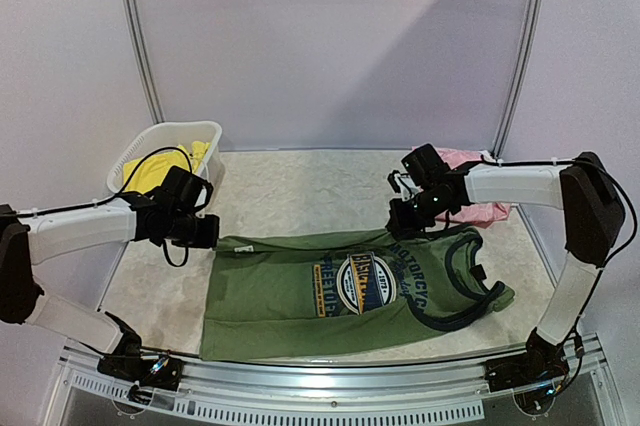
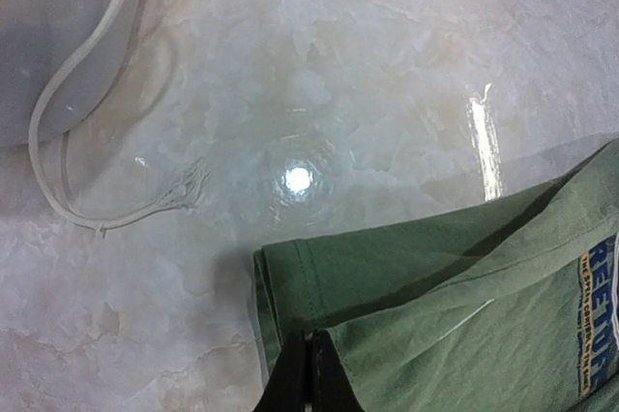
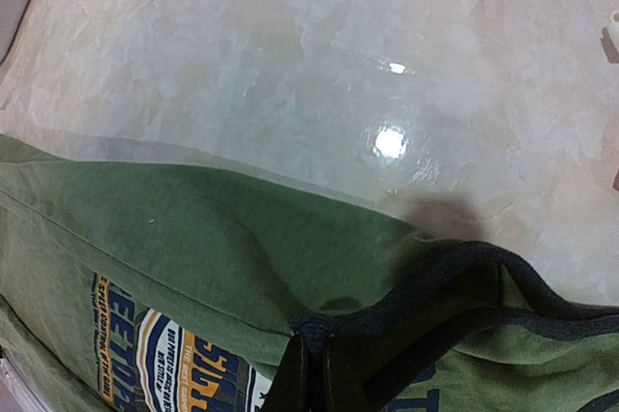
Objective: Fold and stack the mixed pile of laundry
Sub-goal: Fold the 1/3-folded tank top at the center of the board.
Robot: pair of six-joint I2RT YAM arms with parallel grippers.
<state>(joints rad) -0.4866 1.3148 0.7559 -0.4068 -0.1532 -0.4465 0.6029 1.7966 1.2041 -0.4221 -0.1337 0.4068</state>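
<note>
Tank top [image 1: 270,291] lies crosswise — neckline right, hem left.

We see the left gripper [image 1: 212,235] and right gripper [image 1: 397,224] in black, carried on white tubular links [image 1: 80,229] with bulky black joints [image 1: 595,206] and thin looping black cables [image 1: 150,155].

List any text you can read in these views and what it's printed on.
"OTORCYC", cut off at both ends: dark letters on the green tank top, beside its round badge.
"REET", part of a longer word: letters by the badge; rest blurred.
Small print inside the badge: too blurred to read.
A yellow strip beside "REET" also carries small print.
</note>
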